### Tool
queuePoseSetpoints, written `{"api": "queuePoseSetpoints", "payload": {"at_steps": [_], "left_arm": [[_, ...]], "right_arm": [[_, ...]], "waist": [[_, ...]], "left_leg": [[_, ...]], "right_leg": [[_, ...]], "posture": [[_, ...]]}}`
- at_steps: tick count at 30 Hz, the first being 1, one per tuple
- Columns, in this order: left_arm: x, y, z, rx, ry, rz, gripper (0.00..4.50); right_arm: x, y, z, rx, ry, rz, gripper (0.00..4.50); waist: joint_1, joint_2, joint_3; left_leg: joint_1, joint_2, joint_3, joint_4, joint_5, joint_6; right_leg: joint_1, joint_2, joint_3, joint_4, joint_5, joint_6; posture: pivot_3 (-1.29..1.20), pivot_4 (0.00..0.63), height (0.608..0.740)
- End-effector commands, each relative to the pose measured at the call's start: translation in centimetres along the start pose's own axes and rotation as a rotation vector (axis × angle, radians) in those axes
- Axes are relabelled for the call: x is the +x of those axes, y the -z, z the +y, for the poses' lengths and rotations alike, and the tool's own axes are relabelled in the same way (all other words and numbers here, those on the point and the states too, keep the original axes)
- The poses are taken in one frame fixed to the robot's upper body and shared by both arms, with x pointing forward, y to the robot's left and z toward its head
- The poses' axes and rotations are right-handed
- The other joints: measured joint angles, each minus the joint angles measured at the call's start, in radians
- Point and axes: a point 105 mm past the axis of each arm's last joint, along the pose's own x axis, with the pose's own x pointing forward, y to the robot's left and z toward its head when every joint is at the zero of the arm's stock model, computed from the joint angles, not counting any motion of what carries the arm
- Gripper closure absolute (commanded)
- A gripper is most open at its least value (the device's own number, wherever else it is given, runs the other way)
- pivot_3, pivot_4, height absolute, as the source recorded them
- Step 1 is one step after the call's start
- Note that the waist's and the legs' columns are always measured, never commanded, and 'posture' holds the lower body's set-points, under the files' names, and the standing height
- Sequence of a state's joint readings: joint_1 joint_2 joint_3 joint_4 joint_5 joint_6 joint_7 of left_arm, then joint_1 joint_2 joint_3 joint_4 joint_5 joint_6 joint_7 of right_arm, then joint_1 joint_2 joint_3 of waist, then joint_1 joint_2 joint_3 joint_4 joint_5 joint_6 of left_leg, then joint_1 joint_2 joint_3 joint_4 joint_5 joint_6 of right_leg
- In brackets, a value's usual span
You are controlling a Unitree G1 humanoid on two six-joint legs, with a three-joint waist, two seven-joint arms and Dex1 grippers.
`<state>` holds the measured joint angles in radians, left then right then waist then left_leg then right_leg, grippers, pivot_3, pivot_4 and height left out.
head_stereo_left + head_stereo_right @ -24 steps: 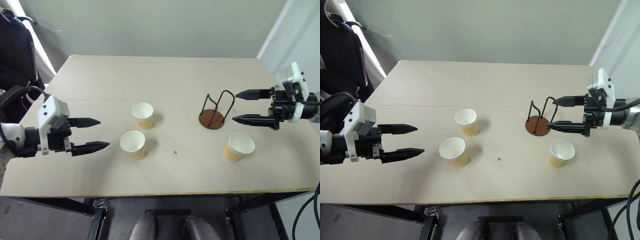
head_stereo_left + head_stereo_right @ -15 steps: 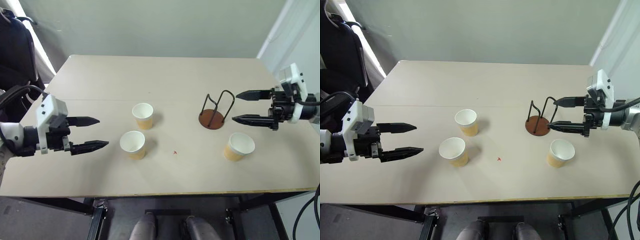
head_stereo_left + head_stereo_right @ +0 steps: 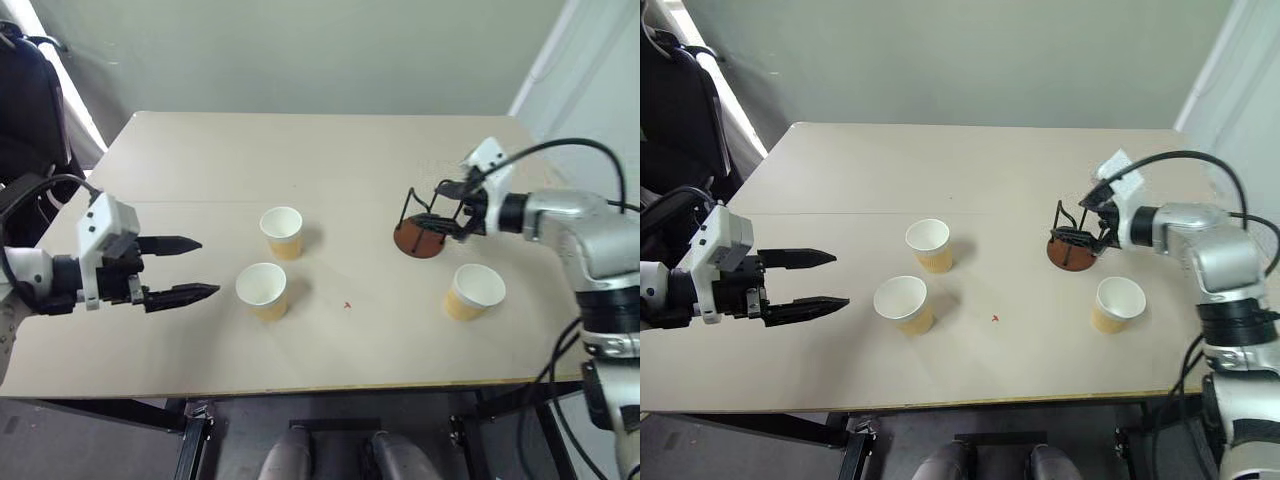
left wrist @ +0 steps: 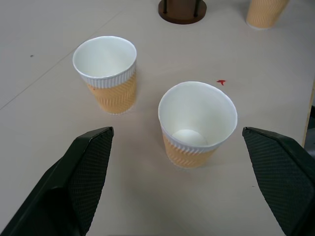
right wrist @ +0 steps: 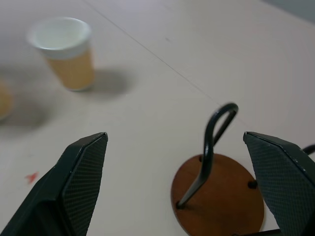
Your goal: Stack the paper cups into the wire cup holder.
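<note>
three paper cups empty, wire cup holder empty

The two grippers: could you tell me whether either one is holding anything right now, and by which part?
Nothing is held. The left gripper is open beside the paper cups, and the right gripper is open at the wire cup holder.

No readable text, labels, brand names, numbers or signs appear anywhere in these views.
</note>
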<state>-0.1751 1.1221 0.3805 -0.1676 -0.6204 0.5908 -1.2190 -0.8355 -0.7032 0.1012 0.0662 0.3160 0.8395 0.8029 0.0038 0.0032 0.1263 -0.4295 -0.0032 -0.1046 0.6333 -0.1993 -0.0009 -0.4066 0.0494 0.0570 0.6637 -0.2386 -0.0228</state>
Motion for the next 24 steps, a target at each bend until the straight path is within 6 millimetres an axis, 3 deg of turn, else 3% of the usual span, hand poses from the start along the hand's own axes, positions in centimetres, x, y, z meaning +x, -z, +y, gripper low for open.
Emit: {"api": "queuePoseSetpoints", "payload": {"at_steps": [1,7,8,12,20,22,24], "left_arm": [[-0.3,-0.7,-0.1,0.043,-0.013,-0.008,0.00],[-0.6,-0.5,-0.4,0.037,-0.023,-0.001,0.00],[-0.6,-0.5,-0.5,0.036,-0.025,0.000,0.00],[-0.8,-0.6,-0.5,0.036,-0.032,0.002,0.00],[-0.8,-0.7,-0.5,0.038,-0.041,0.007,0.00],[-0.8,-0.8,-0.5,0.038,-0.042,0.008,0.00],[-0.8,-0.8,-0.4,0.040,-0.044,0.010,0.00]], "right_arm": [[-0.3,-1.0,-1.2,-0.019,0.079,-0.008,0.02],[0.7,0.0,-0.7,-0.017,0.070,0.028,0.02],[0.9,0.0,-0.6,-0.011,0.070,0.028,0.19],[1.5,-0.1,-0.5,-0.010,0.065,0.024,1.28],[1.9,-0.3,-0.3,-0.011,0.053,0.012,4.36],[1.5,-0.9,0.4,-0.022,-0.009,-0.018,4.47],[0.0,-2.6,3.4,-0.090,-0.213,-0.122,4.47]], "waist": [[0.004,0.000,0.000],[0.002,0.000,0.000],[0.002,0.000,0.000],[0.001,0.000,0.000],[0.002,0.000,0.000],[0.002,0.000,0.000],[0.003,0.000,0.000]], "left_leg": [[0.000,0.000,0.000,0.000,0.000,0.000],[-0.002,0.000,0.000,-0.001,0.000,0.000],[-0.002,0.000,0.000,-0.001,0.000,0.000],[-0.002,0.000,0.001,-0.001,0.000,-0.001],[-0.002,0.000,0.001,-0.001,0.000,-0.001],[-0.002,0.000,0.001,-0.001,0.000,-0.001],[-0.003,0.000,0.001,-0.001,0.000,-0.001]], "right_leg": [[0.000,0.000,0.000,0.000,0.000,0.000],[-0.003,0.000,0.000,0.000,0.000,0.000],[-0.003,0.000,0.000,0.000,0.000,-0.001],[-0.003,0.000,0.000,0.001,0.000,-0.001],[-0.003,0.000,0.000,0.001,0.000,-0.001],[-0.003,0.000,0.000,0.000,0.000,-0.001],[-0.004,0.000,0.000,0.000,0.000,-0.001]], "posture": [[0.00,0.150,0.740],[0.00,0.150,0.740],[0.00,0.150,0.740],[0.00,0.150,0.740],[0.00,0.150,0.740],[0.00,0.150,0.740],[0.00,0.150,0.740]]}}
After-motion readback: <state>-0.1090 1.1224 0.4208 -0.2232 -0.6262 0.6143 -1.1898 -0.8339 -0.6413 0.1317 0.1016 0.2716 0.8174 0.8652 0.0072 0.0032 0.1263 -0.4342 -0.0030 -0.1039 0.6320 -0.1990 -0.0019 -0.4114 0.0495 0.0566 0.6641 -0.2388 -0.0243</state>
